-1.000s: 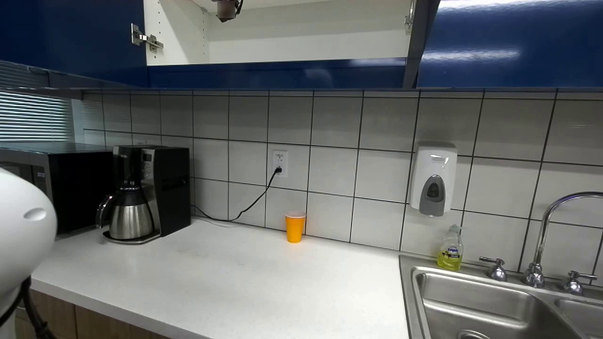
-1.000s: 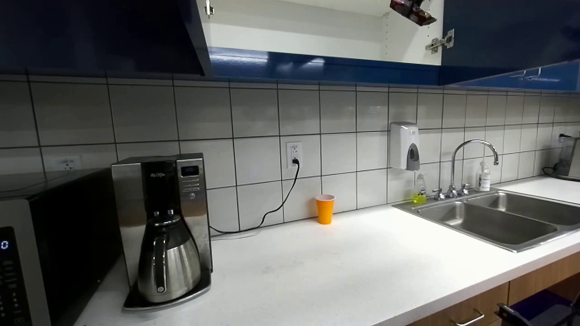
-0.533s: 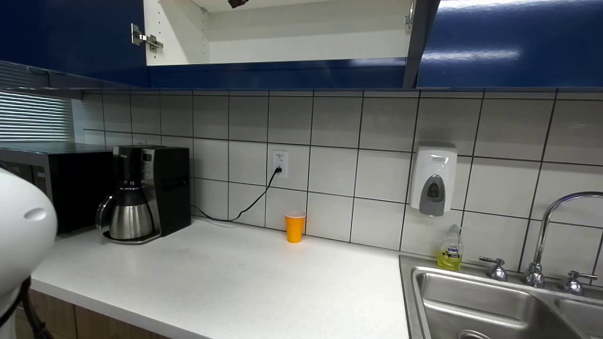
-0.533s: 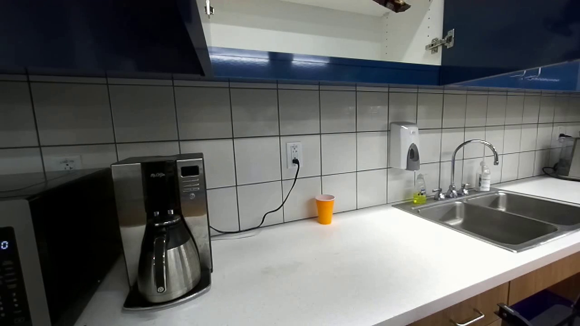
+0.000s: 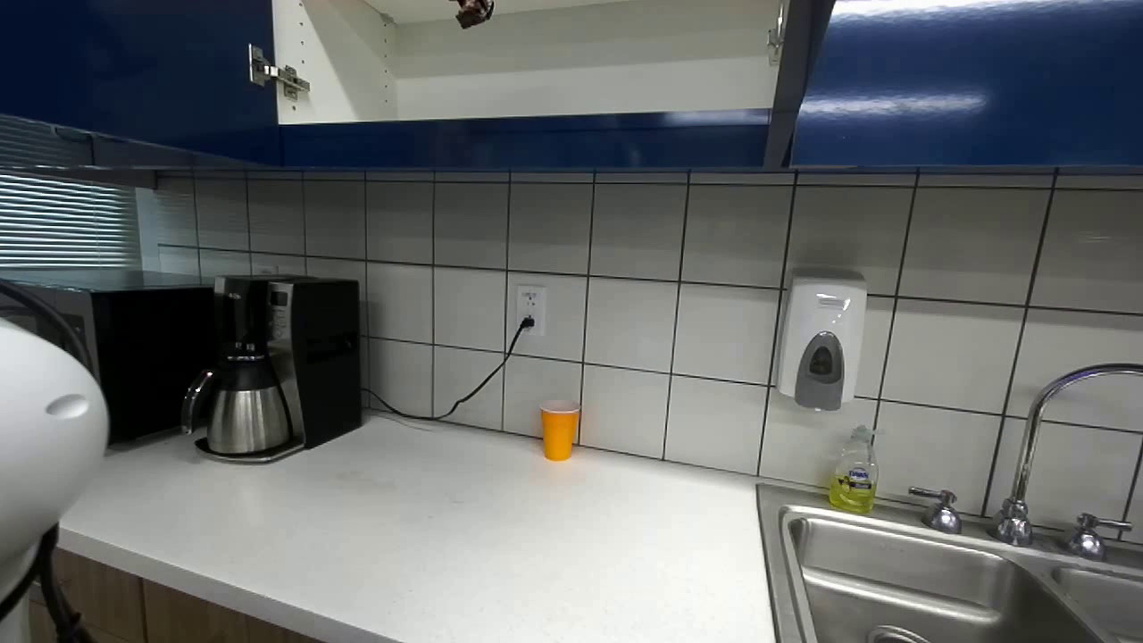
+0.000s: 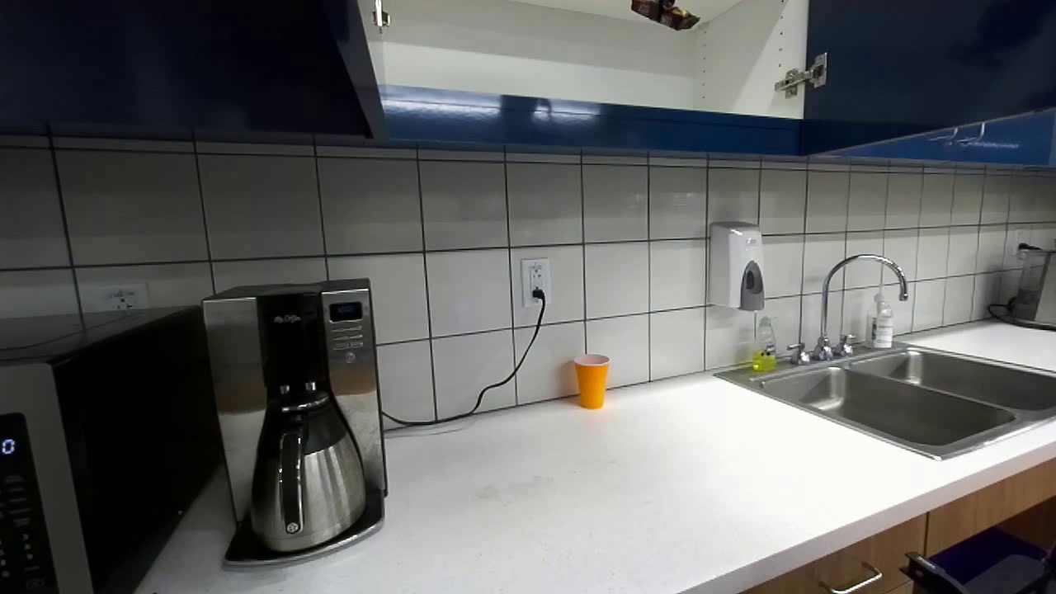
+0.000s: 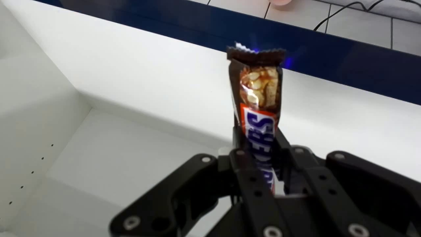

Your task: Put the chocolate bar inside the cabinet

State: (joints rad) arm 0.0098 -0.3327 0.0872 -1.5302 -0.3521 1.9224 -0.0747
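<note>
The chocolate bar (image 7: pixel 260 89) is a slim brown wrapped bar with a white, red-edged label. In the wrist view my gripper (image 7: pixel 258 140) is shut on it, with one finger on each side and its far end sticking out past the fingertips. The bar shows at the top edge of both exterior views (image 5: pixel 474 12) (image 6: pixel 665 14), in front of the open cabinet's white interior. Most of the gripper is above those pictures. The cabinet (image 5: pixel 527 143) has a glossy blue bottom edge, also in an exterior view (image 6: pixel 594 124) and the wrist view (image 7: pixel 184 24). I cannot tell how deep inside the bar is.
Open blue doors (image 5: pixel 134 80) (image 6: pixel 924 66) flank the cabinet opening. Below are a white counter (image 5: pixel 464 536) with an orange cup (image 5: pixel 560 432), a coffee maker (image 6: pixel 297 412), a microwave (image 6: pixel 107 445) and a sink (image 5: pixel 911 572). The white arm link (image 5: pixel 45 446) is at the left.
The bar, still held, has moved sideways along the cabinet opening: rightward in an exterior view and leftward in an exterior view. It rose, then dipped slightly. A dark arm cable now shows before the microwave.
</note>
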